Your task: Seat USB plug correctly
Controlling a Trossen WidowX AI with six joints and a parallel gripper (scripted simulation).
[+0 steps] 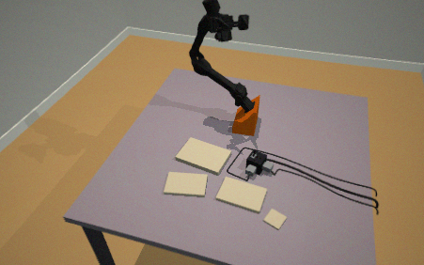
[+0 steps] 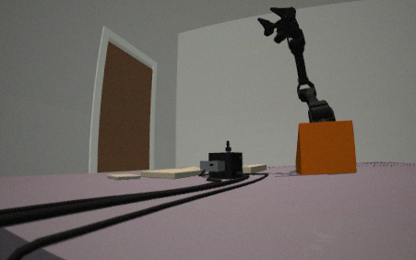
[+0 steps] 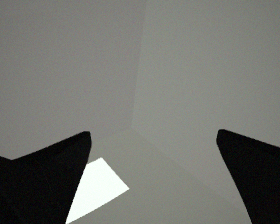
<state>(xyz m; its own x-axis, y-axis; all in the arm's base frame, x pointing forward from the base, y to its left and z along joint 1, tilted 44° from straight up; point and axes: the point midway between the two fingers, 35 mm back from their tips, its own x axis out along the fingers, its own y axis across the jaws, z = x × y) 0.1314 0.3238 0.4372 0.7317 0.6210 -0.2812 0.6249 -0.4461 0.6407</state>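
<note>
The black power cube (image 1: 259,163) (image 2: 231,169) sits on the table. A small dark USB plug (image 2: 228,147) stands upright on its top face; how deep it is seated and which way round it is cannot be told. Grey plugs are in the cube's sides, one (image 1: 268,166) on the right and one (image 1: 251,170) at the front. My gripper (image 2: 265,14) (image 3: 156,138) is raised high above the table, well away from the cube. Its fingers are wide open with nothing between them. The wrist view shows only walls, ceiling and a bright panel, no cube or plug.
The arm stands on an orange wedge-shaped base (image 1: 244,126) (image 2: 327,148) behind the cube. Cream slabs lie flat near the cube, two (image 1: 203,155) (image 1: 186,183) to the left, one (image 1: 242,194) in front and a small one (image 1: 275,219) beyond. Black cables (image 2: 115,199) run to the table edge.
</note>
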